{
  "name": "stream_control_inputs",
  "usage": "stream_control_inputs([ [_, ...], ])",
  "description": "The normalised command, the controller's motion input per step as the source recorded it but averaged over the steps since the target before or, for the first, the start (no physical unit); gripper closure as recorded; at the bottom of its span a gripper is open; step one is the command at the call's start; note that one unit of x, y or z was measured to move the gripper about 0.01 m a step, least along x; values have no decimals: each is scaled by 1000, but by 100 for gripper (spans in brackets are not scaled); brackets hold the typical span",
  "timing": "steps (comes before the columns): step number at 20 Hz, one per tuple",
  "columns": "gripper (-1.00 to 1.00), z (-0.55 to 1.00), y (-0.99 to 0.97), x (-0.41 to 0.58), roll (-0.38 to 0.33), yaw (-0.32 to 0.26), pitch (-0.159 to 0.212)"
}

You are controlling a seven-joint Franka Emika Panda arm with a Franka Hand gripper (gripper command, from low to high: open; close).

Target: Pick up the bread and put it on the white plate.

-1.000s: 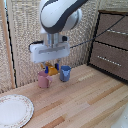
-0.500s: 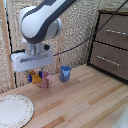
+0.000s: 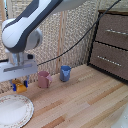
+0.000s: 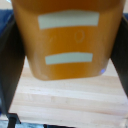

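My white boxy gripper [image 3: 19, 85] hangs at the exterior view's left, above the far edge of the white plate [image 3: 12, 111]. Its blue-tipped fingers are shut on the orange-yellow toast [image 3: 20, 87], held clear of the wooden tabletop [image 3: 85, 105]. In the wrist view the toast [image 4: 70, 37] fills most of the frame between the two dark fingers [image 4: 11, 65], with light wood planks below it.
A pink mug [image 3: 44, 79] stands just beside the gripper toward the exterior view's right, and a blue cup [image 3: 65, 73] beyond it. A dark wooden drawer unit [image 3: 112, 42] stands at the back right. A wicker screen lines the back.
The arm has carried the toast toward the exterior view's left, from above the cups to over the plate's far edge.
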Motion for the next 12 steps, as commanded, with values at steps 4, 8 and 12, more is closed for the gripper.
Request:
stream_control_inputs([
  [4, 100, -464, 730, 361, -148, 49, 32],
  [8, 100, -415, 491, 416, -168, 25, -3],
  [12, 100, -234, 207, 302, -72, 0, -8],
])
